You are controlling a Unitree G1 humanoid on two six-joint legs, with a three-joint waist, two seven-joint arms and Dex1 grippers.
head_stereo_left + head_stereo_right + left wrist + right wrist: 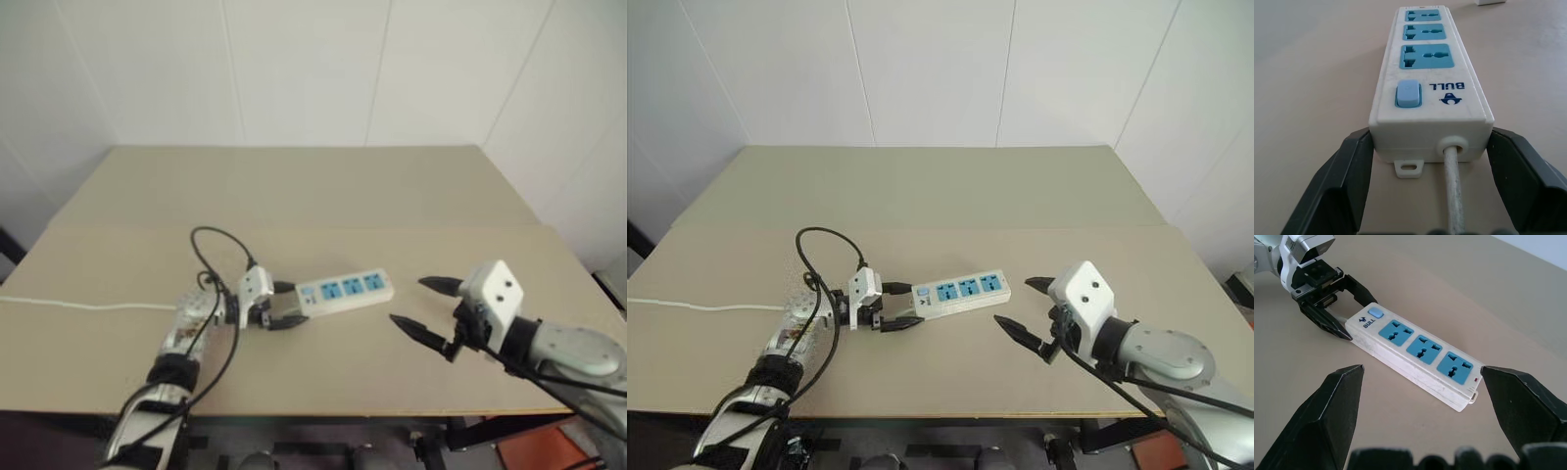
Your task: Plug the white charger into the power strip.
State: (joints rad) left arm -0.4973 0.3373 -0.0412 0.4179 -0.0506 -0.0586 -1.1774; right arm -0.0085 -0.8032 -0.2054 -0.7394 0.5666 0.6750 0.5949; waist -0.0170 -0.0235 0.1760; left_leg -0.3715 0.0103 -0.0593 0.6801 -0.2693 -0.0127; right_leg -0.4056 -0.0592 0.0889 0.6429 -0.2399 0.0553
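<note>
- We read one brand on the power strip (1430, 105): the word "BULL" in dark blue capitals with a small dark blue logo beside it, printed on the white top next to the switch (1408, 94). We find no other writing we can read.
- We count one power strip, lying flat on the tan table (323, 186), well back from the front edge and roughly at the middle of its width.
- On its top face we count three blue sockets (1422, 350) in a row, and one pale blue switch at the cord end.
- We see one small red mark (1476, 380) on the side of the strip at the far end from the switch.
- One thin white cord (1453, 196) leaves the switch end through a round collar; a white cord (78, 305) also runs across the table toward its left edge.
- One small mounting tab (1409, 168) with a slot sticks out beside the cord at that end.
- Our left gripper (281, 305) has its two black fingers closed in on the switch end of the strip, one on each long side, gripping it.
- Our right gripper (1024, 308) hangs above the table just right of the strip, its two black fingers spread wide and holding nothing.
- We count two grippers, and one black cable (217, 257) looping over our left wrist.
- A white object (1490, 2) sits cut off at the frame edge beyond the strip's far end in the left wrist view; we cannot tell what it is.
</note>
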